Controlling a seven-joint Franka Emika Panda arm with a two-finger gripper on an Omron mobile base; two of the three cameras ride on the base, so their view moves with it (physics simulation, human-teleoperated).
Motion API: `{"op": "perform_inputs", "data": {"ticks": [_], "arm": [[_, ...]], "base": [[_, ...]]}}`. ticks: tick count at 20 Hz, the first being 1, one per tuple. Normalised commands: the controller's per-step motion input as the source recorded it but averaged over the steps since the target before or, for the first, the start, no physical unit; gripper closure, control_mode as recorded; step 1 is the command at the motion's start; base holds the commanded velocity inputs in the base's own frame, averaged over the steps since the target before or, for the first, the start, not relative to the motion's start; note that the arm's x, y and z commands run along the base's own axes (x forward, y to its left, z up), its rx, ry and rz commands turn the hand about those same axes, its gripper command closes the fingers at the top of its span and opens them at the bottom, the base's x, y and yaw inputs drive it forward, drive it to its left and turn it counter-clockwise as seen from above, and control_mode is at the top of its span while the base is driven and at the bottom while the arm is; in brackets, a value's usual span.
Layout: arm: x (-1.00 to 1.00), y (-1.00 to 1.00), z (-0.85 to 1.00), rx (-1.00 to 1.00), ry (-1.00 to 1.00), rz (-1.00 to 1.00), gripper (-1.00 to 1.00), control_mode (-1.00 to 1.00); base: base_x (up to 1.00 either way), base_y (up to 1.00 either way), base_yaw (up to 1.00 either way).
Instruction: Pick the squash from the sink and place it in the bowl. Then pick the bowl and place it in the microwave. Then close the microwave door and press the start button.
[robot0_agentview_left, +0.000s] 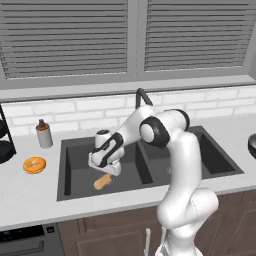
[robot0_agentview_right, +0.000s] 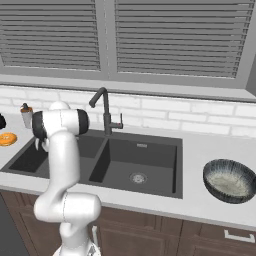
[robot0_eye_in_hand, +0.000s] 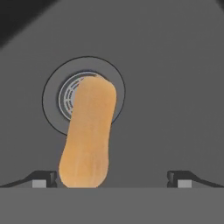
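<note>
In the hand view the pincer (robot0_eye_in_hand: 112, 177) is seen spread wide and released, its two tips low at the frame's left and right. The squash (robot0_eye_in_hand: 88, 133) lies between them but well off centre, its lower end just beside the left tip (robot0_eye_in_hand: 43, 178), while the right tip stands well apart from it. The squash's far end overlaps the round steel drain (robot0_eye_in_hand: 83, 100) on the sink floor.

A failed grasp is the likely risk. Because the squash sits so near one finger, that finger may be brought down onto it instead of beside it. It could then be pushed along the smooth basin floor or rolled aside. Its rounded, tapering body could also be squeezed out of the closing jaws if it is caught near the end and not at its middle.

In the left base view the pincer (robot0_agentview_left: 106, 167) hangs low in the left basin of the sink (robot0_agentview_left: 75, 185), just above the squash (robot0_agentview_left: 102, 182). A donut (robot0_agentview_left: 34, 164) and a small bottle (robot0_agentview_left: 44, 133) stand on the surface at the left. Neither offset nor drain can be judged there.

In the right base view the bowl (robot0_agentview_right: 230, 181) is shown at the lower right, on the surface beyond the right basin, well apart from the squash's basin. The faucet (robot0_agentview_right: 105, 112) rises behind the sink (robot0_agentview_right: 145, 192).
</note>
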Motion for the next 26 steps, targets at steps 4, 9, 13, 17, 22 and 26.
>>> {"op": "perform_inputs", "data": {"ticks": [4, 9, 13, 17, 22, 26], "arm": [[0.11, 0.01, -0.34, 0.0, 0.04, 0.0, -1.0, -1.0], [0.16, 0.0, -0.3, 0.0, 0.01, 0.0, -1.0, -1.0], [0.28, 0.06, -0.09, 0.0, 0.0, -0.02, -1.0, -1.0], [0.26, 0.08, -0.19, 0.0, 0.0, -0.01, -1.0, -1.0], [0.05, 0.0, -0.36, 0.0, 0.04, 0.0, -1.0, -1.0], [0.0, 0.0, -0.44, 0.0, 0.06, 0.0, -1.0, -1.0]], "base": [[0.0, 0.0, 0.0], [0.0, 0.0, 0.0], [0.0, 0.0, 0.0], [0.0, 0.0, 0.0], [0.0, 0.0, 0.0], [0.0, 0.0, 0.0]]}}
